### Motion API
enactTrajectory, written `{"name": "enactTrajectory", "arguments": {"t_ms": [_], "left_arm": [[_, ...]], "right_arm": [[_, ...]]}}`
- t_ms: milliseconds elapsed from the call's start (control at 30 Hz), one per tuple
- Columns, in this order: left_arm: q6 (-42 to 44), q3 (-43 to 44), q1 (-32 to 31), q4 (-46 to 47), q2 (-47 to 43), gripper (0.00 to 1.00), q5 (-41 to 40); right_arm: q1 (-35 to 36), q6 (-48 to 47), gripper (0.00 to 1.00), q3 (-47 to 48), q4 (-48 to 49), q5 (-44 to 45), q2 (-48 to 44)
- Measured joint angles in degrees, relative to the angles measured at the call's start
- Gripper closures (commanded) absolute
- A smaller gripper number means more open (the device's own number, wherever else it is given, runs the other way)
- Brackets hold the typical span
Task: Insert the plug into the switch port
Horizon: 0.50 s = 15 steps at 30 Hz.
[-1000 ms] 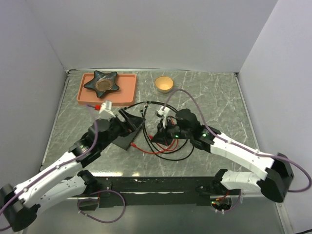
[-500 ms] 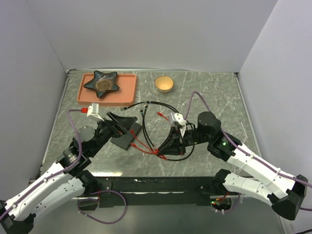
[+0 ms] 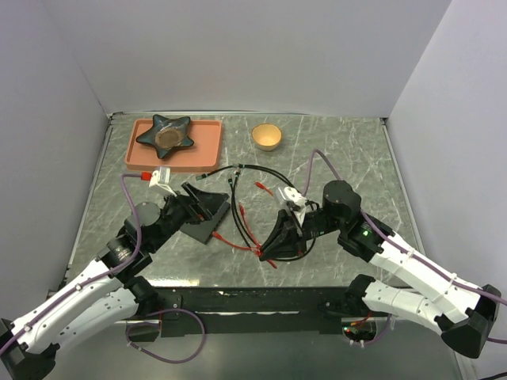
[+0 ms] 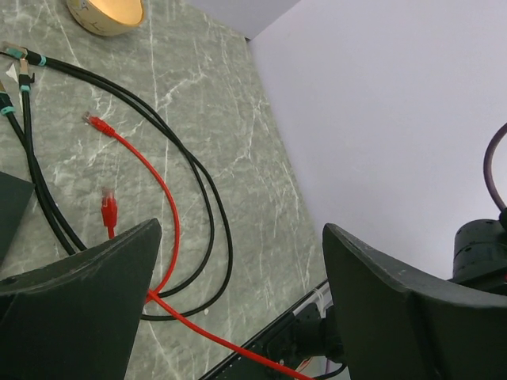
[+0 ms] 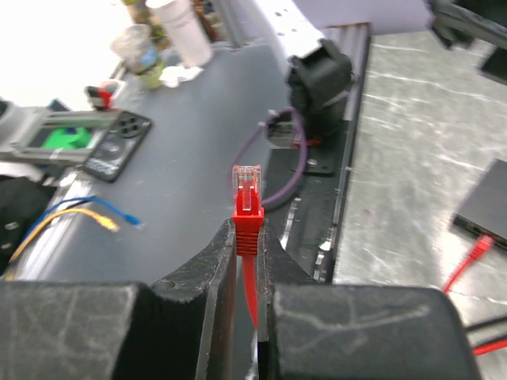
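Left gripper [image 3: 207,203]: fingers spread wide, nothing between them. It hangs high at the far end of the switch [image 3: 200,229], a flat black box on the marble table [image 3: 356,158], with no contact between the two. In the left wrist view the open gripper [image 4: 242,237] frames only black cables [image 4: 207,198] and a loose red cable [image 4: 158,190]. The switch is barely in that view.

Behind, near the far left: pink tray [image 3: 207,150] carrying a star-shaped dish [image 3: 165,134]. A small yellow bowl [image 3: 267,136] sits right of the tray.

Right gripper [image 3: 268,248]: clamped on the plug [image 5: 246,198], a red connector with a clear tip. The fingers [image 5: 214,261] pinch the red boot just below the tip. The plug tip points toward the near table edge, away from the switch. In the right wrist view the switch [image 5: 485,207] lies off to the right, well apart from the gripper [image 5: 247,237]. The switch port [image 5: 478,229] row shows as small slots along its near long edge, with one more red plug [image 5: 478,250] lying just beside it. From above, the switch is left of the right gripper, with cable loops between them.

Versus one second ago: the left arm has risen a little. The right arm has swung round, and its gripper now sits nearer the front edge. The switch is in much the same spot. Versus half a second ago, only small shifts.
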Motion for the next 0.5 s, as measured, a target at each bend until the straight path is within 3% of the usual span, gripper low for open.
{"name": "enactTrajectory", "arguments": {"t_ms": [500], "left_arm": [[2.19,-0.07,0.0,-0.07,0.7,0.12,0.0]], "right_arm": [[0.0,3.78,1.0,1.95,4.48,-6.47,-4.0]]}}
